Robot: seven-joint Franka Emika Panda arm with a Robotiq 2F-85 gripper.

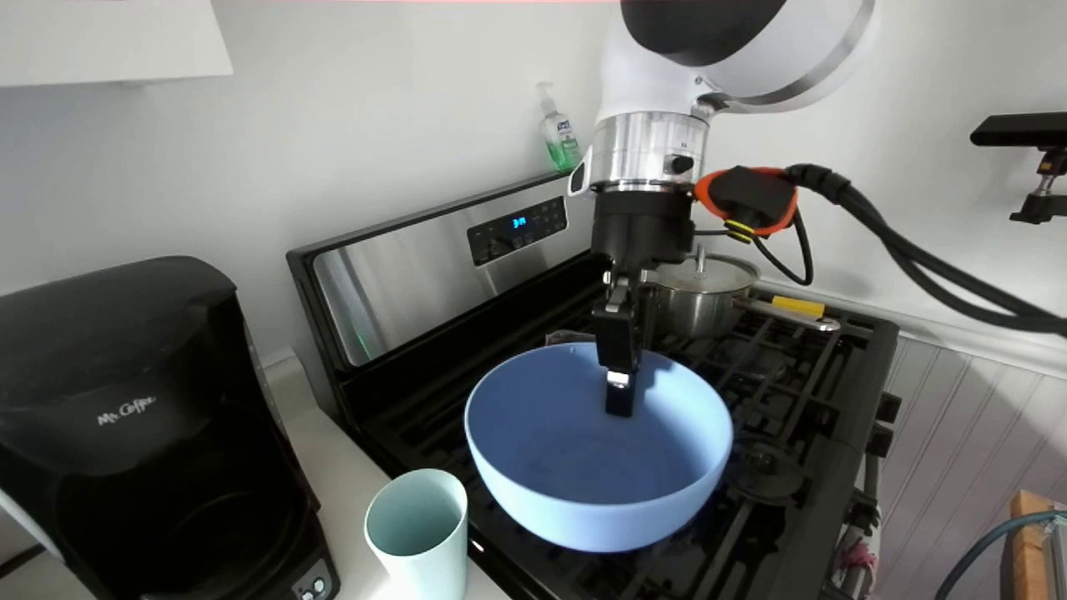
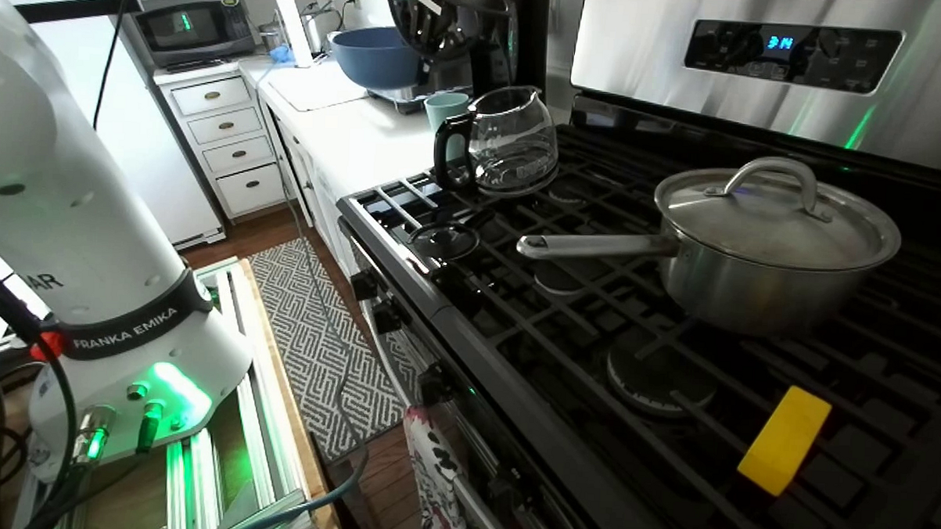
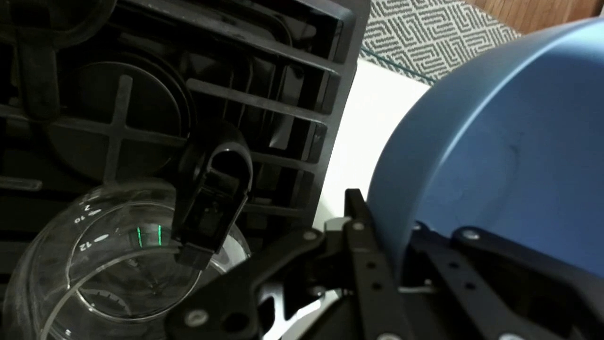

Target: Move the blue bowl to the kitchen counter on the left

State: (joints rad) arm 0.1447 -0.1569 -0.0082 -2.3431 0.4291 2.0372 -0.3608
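A black metal pincer (image 3: 387,215) is gripping the side of a round, smooth, plain blue bowl (image 1: 596,454). One finger (image 1: 618,404) is inside the bowl. In the wrist view the other finger is on the outside, so the wall is pinched between them.

The blue bowl hangs over the smooth, flat, off-white bench (image 2: 373,144), close to the edge that meets the stove. In the wrist view it hides part of the bench's front edge. I can't quite tell how high up it is, because its bottom is hard to see.

A pale teal, smooth, round cup (image 1: 429,546) stands on the bench near the stove-side edge. A black coffee maker (image 1: 125,367) with white writing is there too, toward the back edge.

A black stove top with metal grates (image 2: 546,338) runs along that side edge. A clear glass carafe with a black handle (image 2: 515,145) stands on the grates, near the bench. A silver metal pot with a lid (image 2: 768,255) and a yellow block (image 2: 784,440) are on the stove too, farther from the bench. A grey and white patterned rug (image 2: 285,317) lies on the floor below the bench's front edge.
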